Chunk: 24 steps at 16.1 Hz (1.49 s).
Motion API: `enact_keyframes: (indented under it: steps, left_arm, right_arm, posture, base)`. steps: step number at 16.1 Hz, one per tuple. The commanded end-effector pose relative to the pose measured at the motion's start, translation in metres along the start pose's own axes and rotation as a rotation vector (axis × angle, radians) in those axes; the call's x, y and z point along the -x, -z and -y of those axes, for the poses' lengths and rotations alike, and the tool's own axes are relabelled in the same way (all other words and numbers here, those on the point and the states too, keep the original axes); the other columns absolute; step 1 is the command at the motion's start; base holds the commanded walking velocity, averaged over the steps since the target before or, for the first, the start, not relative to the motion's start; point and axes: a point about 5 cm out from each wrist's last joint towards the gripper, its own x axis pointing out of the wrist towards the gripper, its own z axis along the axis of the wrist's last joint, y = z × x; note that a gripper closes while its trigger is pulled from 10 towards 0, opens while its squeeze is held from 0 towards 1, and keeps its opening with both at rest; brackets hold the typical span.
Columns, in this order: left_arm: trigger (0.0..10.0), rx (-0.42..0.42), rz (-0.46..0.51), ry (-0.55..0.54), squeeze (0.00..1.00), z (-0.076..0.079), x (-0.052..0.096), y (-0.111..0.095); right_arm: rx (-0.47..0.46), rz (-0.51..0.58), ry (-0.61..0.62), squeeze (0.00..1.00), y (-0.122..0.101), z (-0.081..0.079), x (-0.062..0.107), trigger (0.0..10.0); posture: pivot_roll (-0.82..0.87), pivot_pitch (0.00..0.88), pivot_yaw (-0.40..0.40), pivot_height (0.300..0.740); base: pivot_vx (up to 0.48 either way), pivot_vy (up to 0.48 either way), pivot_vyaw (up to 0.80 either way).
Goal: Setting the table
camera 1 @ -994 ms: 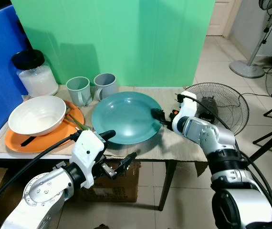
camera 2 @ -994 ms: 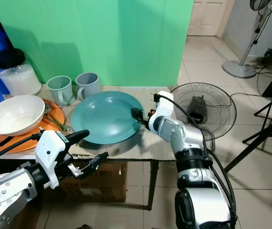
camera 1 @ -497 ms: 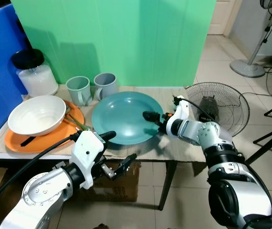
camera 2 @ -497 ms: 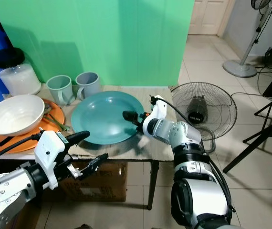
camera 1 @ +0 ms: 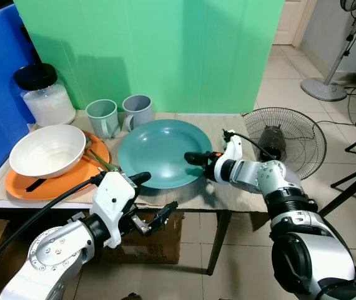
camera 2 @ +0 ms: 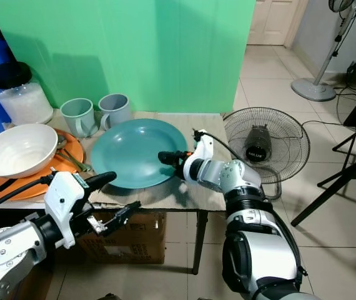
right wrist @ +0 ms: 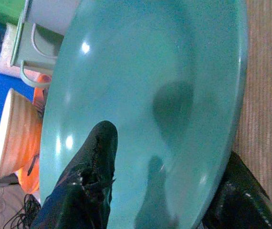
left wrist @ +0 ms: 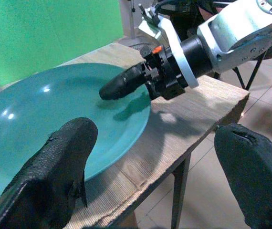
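The teal plate (camera 1: 158,152), glossy and bare, sits mid-frame on the tabletop (camera 1: 228,194). The right gripper (camera 1: 196,159) straddles its right rim, still open, one finger above, one beneath. Setting looks barely begun: bowl (camera 1: 47,150) and cups (camera 1: 103,116) wait at upper left. The left gripper (camera 1: 155,199) hovers wide open, holding nothing, below the table's front edge.

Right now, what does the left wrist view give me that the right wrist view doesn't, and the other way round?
Left wrist view: the right gripper from outside, one finger over the teal plate's inside, and the table's front edge. Right wrist view: one finger above the plate and the other beneath its rim, plus two mugs, the white bowl and the orange plate. Both show the teal plate on the mat.
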Motion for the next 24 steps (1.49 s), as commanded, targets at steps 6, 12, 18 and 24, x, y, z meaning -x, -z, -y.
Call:
enact_keyframes:
  steps: [6, 12, 18, 24]
  left_arm:
    - [10.0, -0.01, -0.004, -0.02, 0.0, -0.004, 0.002, 0.001]
    - [10.0, -0.01, 0.001, -0.027, 0.0, -0.006, 0.001, 0.0]
    - [10.0, -0.002, 0.026, -0.024, 0.0, -0.002, -0.003, -0.003]
    - [10.0, 0.028, 0.167, -0.183, 0.0, -0.006, -0.003, -0.025]
  right_arm:
    - [0.023, 0.002, -0.025, 0.0, -0.003, -0.007, -0.002, 0.0]
    - [0.012, 0.003, -0.007, 0.0, -0.006, -0.002, 0.003, 0.0]
    - [-0.058, 0.123, -0.071, 0.0, -0.029, 0.006, 0.036, 0.0]
    - [0.134, 0.442, -0.122, 0.0, -0.061, -0.01, 0.119, 10.0]
  posture:
    - [0.03, 0.0, 0.011, 0.74]
    - [0.02, 0.0, 0.015, 0.74]
    - [0.01, 0.0, 0.02, 0.74]
    - [-0.03, 0.0, 0.046, 0.74]
  base:
    - [0.0, 0.0, 0.0]
    - [0.0, 0.0, 0.0]
    - [0.0, 0.0, 0.0]
    - [0.0, 0.0, -0.39]
